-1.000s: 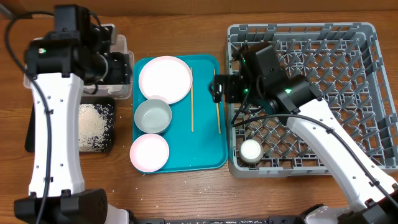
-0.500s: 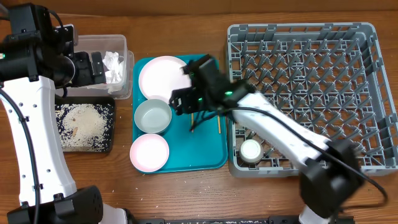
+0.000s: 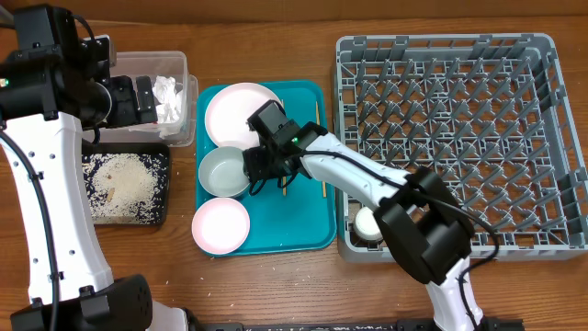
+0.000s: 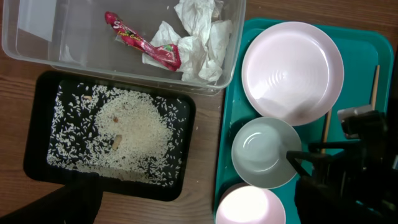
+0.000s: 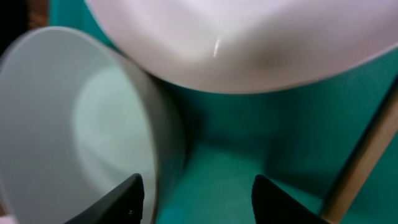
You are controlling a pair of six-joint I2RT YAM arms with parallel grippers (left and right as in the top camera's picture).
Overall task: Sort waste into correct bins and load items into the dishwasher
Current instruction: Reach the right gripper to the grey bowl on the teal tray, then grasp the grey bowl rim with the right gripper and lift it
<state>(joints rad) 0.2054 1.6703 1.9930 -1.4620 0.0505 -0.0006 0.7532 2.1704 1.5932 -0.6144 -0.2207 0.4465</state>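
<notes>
Right pincer [image 5: 199, 190] open astride the rim of the whitish round bowl [image 3: 223, 173]: seat lower, close squarely, clear of the large white plate [image 3: 234, 115].

Teal tray [image 3: 296, 226], grey lattice rack [image 3: 441, 41], black bin [image 4: 38, 163].

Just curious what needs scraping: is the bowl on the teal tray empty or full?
Empty. The bowl stands upright, its inside bare; the rice lies in the black tray.
</notes>
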